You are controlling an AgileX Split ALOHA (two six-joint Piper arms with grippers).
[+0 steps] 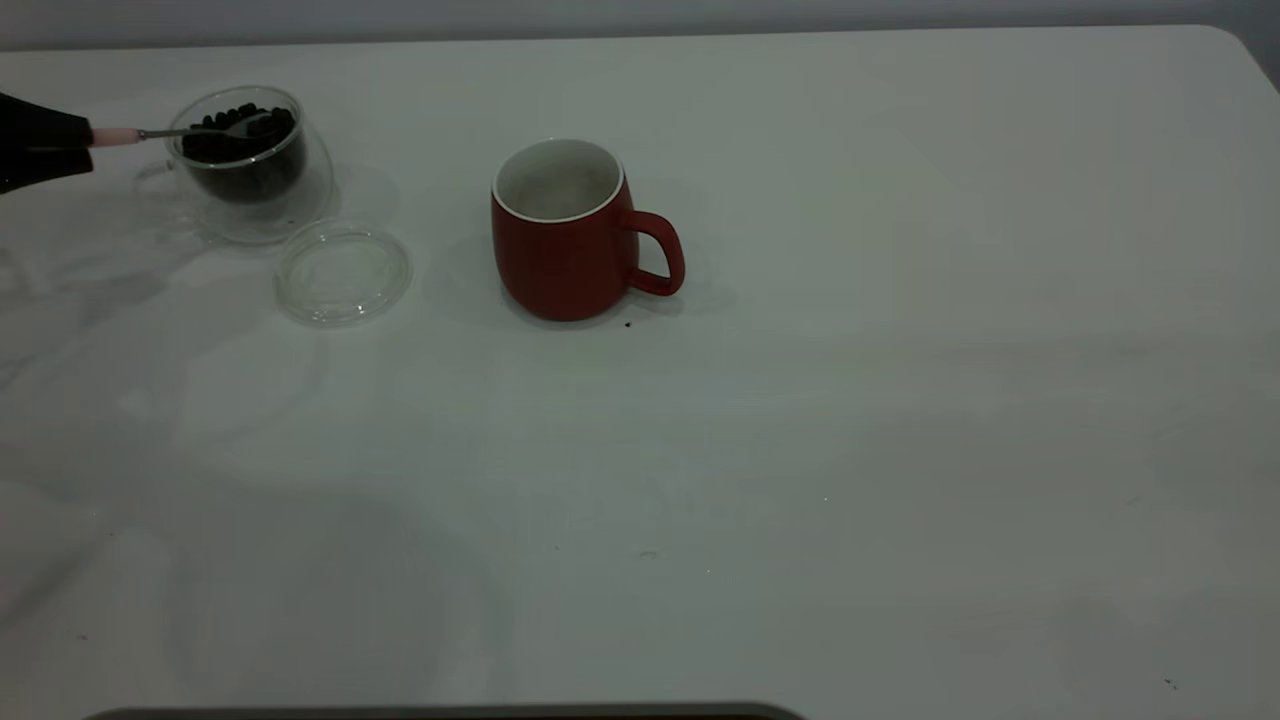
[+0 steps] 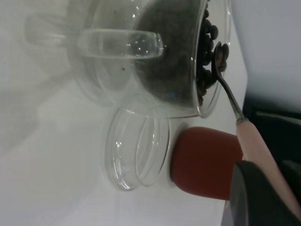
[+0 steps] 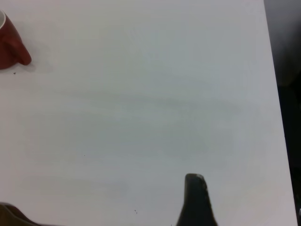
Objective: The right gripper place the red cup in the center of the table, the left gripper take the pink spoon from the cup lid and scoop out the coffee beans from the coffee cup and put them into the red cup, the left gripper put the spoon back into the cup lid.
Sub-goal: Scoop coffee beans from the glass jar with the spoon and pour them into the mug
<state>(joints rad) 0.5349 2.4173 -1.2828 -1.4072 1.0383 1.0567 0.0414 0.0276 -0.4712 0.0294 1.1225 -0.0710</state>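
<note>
The desk (image 1: 800,450) was a plain white top w/ a rounded corner at 1 o'clock in the exterior view, a grey wall behind it and a few dark specks on it.

We saw the red cup (image 1: 565,235) upright near mid-desk, handle toward 3 o'clock, white inside looking empty. We judged the right arm's part done: that cup sat where beans could be tipped in. Of the right claw (image 3: 195,200) we saw only one dark finger tip in its own wrist view, well apart from the cup; we couldn't tell if it was open or not.

The coffee cup (image 1: 245,160) stood at about 10 o'clock of the desk, well apart from the red cup. The cup lid (image 1: 343,272) lay flat just beside it at 5 o'clock, bare, since the spoon was out and in use.

The left claw (image 1: 45,140) came in from the 9 o'clock edge, clamped on the pale end of the pink spoon (image 1: 190,131). The handle ran roughly level across the glass rim, so the metal bowl reached in among the coffee beans (image 1: 240,140). In the left wrist view the bowl sat against the beans just inside the rim. We judged that level hold suited a scoop w/o spilling.

No beans in the red cup yet, as far as we could see; the scoop was in hand, the carry across toward 3 o'clock not yet begun.
</note>
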